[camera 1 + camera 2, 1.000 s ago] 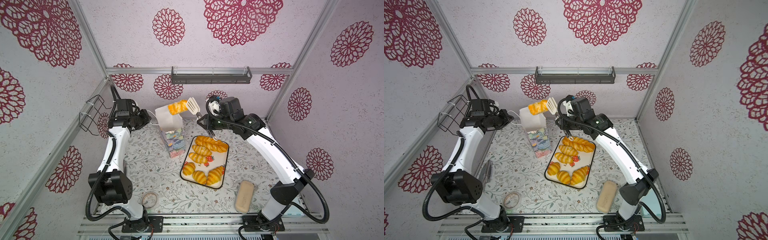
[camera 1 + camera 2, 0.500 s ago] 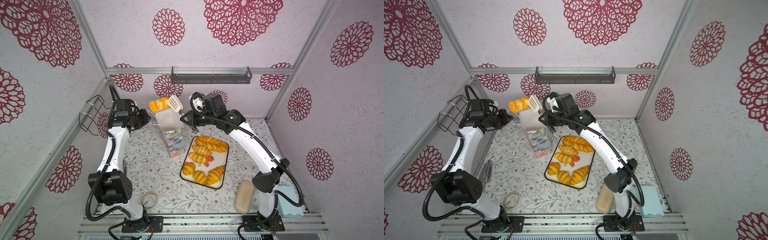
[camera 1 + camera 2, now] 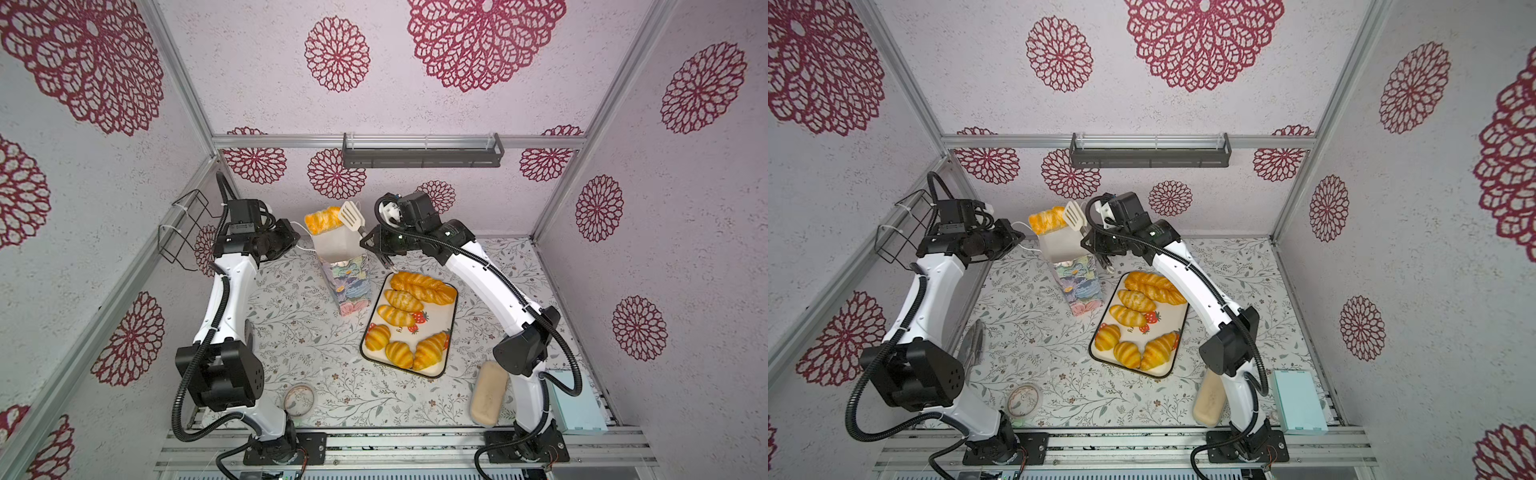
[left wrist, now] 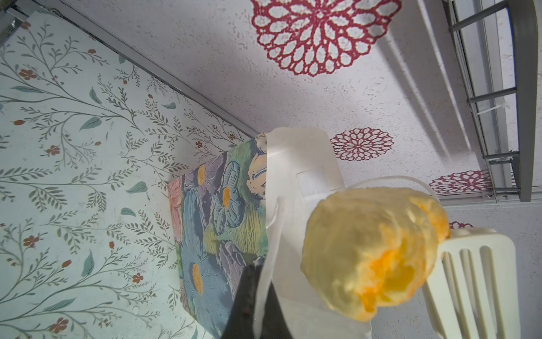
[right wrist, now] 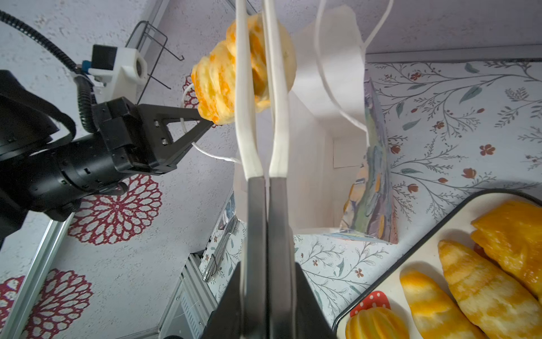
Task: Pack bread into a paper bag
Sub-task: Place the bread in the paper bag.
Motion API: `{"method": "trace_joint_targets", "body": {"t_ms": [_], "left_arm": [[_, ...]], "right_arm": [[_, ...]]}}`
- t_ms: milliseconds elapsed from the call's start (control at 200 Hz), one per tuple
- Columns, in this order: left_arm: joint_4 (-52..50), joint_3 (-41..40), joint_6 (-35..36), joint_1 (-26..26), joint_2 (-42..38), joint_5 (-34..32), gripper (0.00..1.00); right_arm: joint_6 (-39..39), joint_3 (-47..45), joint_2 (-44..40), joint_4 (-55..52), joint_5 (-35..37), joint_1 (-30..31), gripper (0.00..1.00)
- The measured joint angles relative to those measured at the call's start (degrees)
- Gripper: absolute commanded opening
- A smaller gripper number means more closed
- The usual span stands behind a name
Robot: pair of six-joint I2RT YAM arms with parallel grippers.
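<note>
**Left of the paper bag** (image 3: 347, 282), the left gripper (image 5: 203, 119) is closed, pinching the bag's white cord handle (image 5: 214, 155). The bag stands on the floral table (image 3: 299, 332) with its mouth open. At the bag's open top, one striped roll (image 3: 322, 219) is clamped between the slotted white tips of the tongs (image 3: 351, 214). Just right of the bag's top, the right gripper (image 5: 267, 273) is closed on the tongs' grey handles. Right of the bag's base, a tray (image 3: 437, 322) carries the other bread: a twisted loaf (image 3: 422, 286), two striped rolls and three croissants. Further right of the bag, past the tray, lies a beige block (image 3: 488, 395).
</note>
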Motion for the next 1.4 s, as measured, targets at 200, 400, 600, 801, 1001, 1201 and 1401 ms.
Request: {"method": "trace_joint_targets", "body": {"t_ms": [200, 400, 600, 801, 1001, 1201, 1401], "left_arm": [[0.1, 0.0, 0.0, 0.0, 0.0, 0.1, 0.00], [0.2, 0.0, 0.0, 0.0, 0.0, 0.4, 0.00], [0.3, 0.0, 0.0, 0.0, 0.0, 1.0, 0.00], [0.6, 0.0, -0.1, 0.0, 0.0, 1.5, 0.00], [1.0, -0.1, -0.2, 0.0, 0.0, 1.7, 0.00], [1.4, -0.1, -0.2, 0.0, 0.0, 1.7, 0.00], [1.4, -0.2, -0.3, 0.0, 0.0, 2.4, 0.00]], "right_arm": [[1.0, 0.0, 0.7, 0.1, -0.3, -1.4, 0.12], [1.5, 0.0, 2.2, 0.8, -1.9, -1.9, 0.14], [1.4, 0.0, 2.7, 0.9, -2.2, -2.2, 0.19], [1.4, 0.0, 2.8, 1.0, -3.0, -2.2, 0.32], [1.4, 0.0, 2.8, 2.2, -3.3, -2.3, 0.34], [1.4, 1.3, 2.9, 1.9, -3.6, -2.6, 0.34], [0.8, 5.0, 2.9, 0.7, -5.2, -2.6, 0.34]]}}
